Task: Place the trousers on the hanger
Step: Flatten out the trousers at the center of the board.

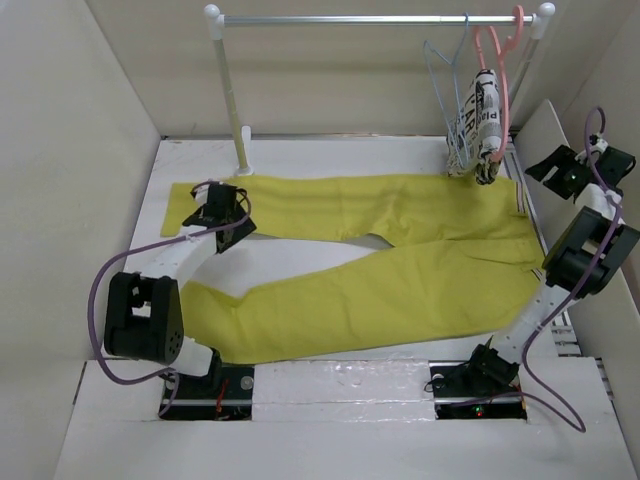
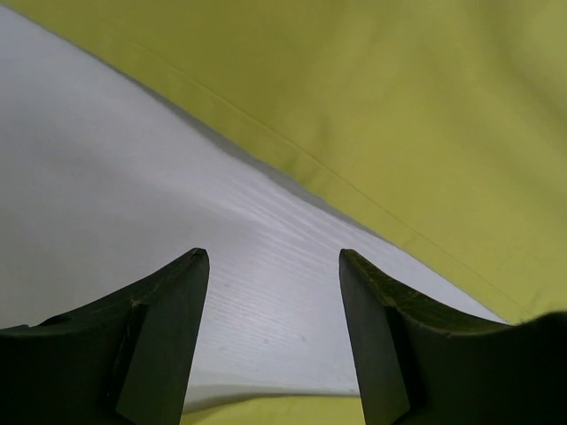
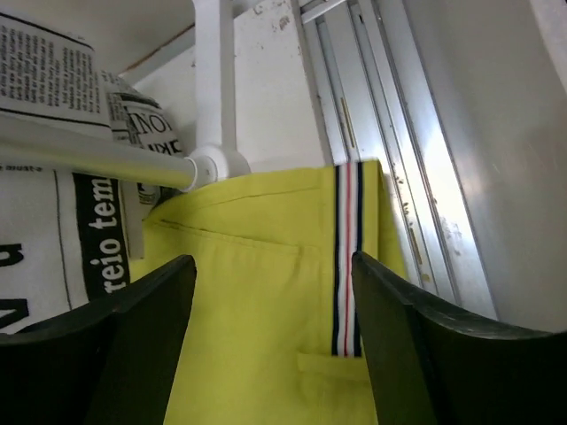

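The mustard-yellow trousers (image 1: 400, 270) lie flat on the white table, legs to the left, waistband with striped trim (image 3: 347, 257) to the right. The pale-blue wire hanger (image 1: 445, 85) hangs empty on the rail at the back right. My left gripper (image 1: 222, 208) is open, low over the bare table in the gap between the two legs (image 2: 399, 115). My right gripper (image 1: 562, 172) is open above the waistband end (image 3: 266, 301), holding nothing.
A white clothes rail (image 1: 380, 18) on two posts spans the back. A pink hanger (image 1: 500, 70) carries a black-and-white printed cloth (image 1: 480, 125) beside the blue hanger. Walls close in on both sides. Metal tracks (image 3: 390, 133) run along the right table edge.
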`<state>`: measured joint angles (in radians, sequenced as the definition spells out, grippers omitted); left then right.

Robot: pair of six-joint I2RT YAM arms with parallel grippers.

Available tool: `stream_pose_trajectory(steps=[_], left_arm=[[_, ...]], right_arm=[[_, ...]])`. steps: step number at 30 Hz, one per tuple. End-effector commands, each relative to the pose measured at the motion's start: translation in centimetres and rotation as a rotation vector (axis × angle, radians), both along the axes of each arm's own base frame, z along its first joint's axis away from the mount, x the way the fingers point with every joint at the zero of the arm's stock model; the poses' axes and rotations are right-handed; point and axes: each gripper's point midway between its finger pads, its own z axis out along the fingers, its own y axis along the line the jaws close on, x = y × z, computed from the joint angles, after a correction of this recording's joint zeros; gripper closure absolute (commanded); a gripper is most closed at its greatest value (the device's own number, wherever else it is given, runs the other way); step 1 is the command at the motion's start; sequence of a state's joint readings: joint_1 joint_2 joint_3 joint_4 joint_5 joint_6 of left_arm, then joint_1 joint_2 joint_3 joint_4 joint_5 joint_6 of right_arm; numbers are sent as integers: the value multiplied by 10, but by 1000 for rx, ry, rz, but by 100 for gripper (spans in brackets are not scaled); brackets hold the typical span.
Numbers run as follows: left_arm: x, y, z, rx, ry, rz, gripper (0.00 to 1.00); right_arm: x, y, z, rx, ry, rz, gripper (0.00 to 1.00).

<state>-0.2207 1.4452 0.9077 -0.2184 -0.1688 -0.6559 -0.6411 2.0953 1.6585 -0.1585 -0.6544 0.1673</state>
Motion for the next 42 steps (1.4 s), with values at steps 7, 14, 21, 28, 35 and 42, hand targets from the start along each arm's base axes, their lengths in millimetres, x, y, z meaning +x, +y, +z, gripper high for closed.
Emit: stream_pose_trajectory(steps=[7,14,21,28,35,42], left_arm=[[-14,93,24,34,32,281,44],[-87,109,25,81,188,421,44],[-118,104,44,33,244,485,40],[-145,113,35,78,299,555,47],[-141,114,1,100,356,554,53],[-120,121,-16,133,344,560,100]], right_arm=[[-52,86,56,-32,-102,-60,16],[-141,208,18,-53,-42,35,50],[-204,317,-16,-63,42,416,45],[-234,358,-1,-145,6,612,40],[-237,366,10,-177,-19,687,39],[-243,369,16,-193,-21,725,38]])
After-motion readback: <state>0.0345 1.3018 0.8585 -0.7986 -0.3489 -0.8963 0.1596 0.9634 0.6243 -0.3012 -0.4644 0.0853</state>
